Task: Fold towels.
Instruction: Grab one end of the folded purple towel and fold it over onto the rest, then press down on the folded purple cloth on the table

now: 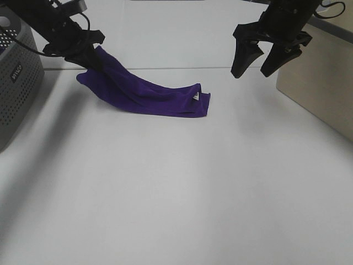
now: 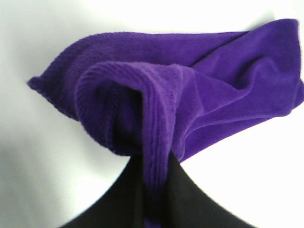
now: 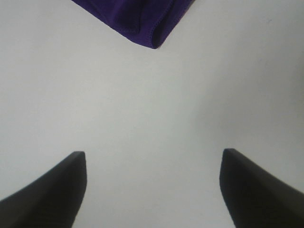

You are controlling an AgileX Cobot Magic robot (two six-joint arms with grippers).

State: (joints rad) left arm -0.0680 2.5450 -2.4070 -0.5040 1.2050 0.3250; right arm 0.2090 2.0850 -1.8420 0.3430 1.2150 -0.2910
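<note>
A purple towel [image 1: 146, 93] lies bunched and stretched across the white table at the back left. My left gripper [image 1: 88, 62] is shut on the towel's left end and holds that end lifted off the table, while the right end with a small white tag rests on the surface. The left wrist view shows the towel [image 2: 190, 95] pinched between the black fingers [image 2: 190, 204]. My right gripper [image 1: 252, 70] is open and empty, hovering above the table to the right of the towel. The right wrist view shows a corner of the towel [image 3: 142, 23] beyond the spread fingertips [image 3: 71, 180].
A grey perforated basket [image 1: 16, 77] stands at the left edge. A beige board [image 1: 320, 94] lies at the right edge. The white table [image 1: 176, 193] stretches toward the front.
</note>
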